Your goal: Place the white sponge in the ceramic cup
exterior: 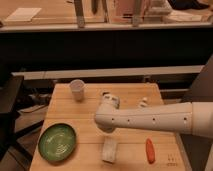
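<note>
The gripper hangs mid-table, clenched or released I cannot tell, and a misjudged reach could shove the flat white rectangular sponge, at its six o'clock, off the wooden table.

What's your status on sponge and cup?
Gripper mid-table, right of cup, behind sponge. Sponge flat on table, front centre, not gripped. Cup upright, back left. Only the arm in the way; plate, orange item off to sides.

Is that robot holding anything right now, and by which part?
Nothing visibly. The hand hangs over mid-table, partly hidden by the arm; the white sponge lies loose on the table nearby.
</note>
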### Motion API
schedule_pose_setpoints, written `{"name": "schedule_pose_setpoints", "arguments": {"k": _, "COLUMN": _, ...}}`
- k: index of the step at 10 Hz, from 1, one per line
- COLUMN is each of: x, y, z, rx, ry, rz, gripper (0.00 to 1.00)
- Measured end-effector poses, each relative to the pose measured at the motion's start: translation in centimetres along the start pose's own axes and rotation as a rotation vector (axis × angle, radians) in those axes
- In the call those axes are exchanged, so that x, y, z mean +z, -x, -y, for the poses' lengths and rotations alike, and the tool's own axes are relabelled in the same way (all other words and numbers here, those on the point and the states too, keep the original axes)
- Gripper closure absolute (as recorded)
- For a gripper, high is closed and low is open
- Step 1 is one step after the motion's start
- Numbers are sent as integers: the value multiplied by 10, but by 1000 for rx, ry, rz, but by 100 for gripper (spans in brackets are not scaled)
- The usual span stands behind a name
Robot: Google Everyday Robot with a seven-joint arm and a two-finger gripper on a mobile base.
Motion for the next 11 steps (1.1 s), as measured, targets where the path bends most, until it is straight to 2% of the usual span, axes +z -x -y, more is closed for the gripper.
{"name": "schedule_pose_setpoints", "arguments": {"k": 2, "x": 3, "y": 5, "z": -2, "rx": 0, "ry": 5, "rz": 24, "gripper": 56}}
{"name": "schedule_pose_setpoints", "arguments": {"k": 3, "x": 9, "y": 18, "z": -4, "rx": 1, "ry": 11, "rz": 71, "gripper": 43}}
{"name": "schedule_pose_setpoints", "arguments": {"k": 6, "x": 24, "y": 48, "z": -1, "rx": -8, "ry": 19, "rz": 158, "gripper": 21}}
{"name": "schedule_pose_setpoints", "arguments": {"k": 8, "x": 22, "y": 69, "z": -6, "rx": 2, "ry": 47, "rz": 185, "gripper": 20}}
{"name": "schedule_pose_setpoints", "arguments": {"k": 11, "x": 12, "y": 81, "z": -15, "rx": 28, "ry": 91, "rz": 178, "gripper": 20}}
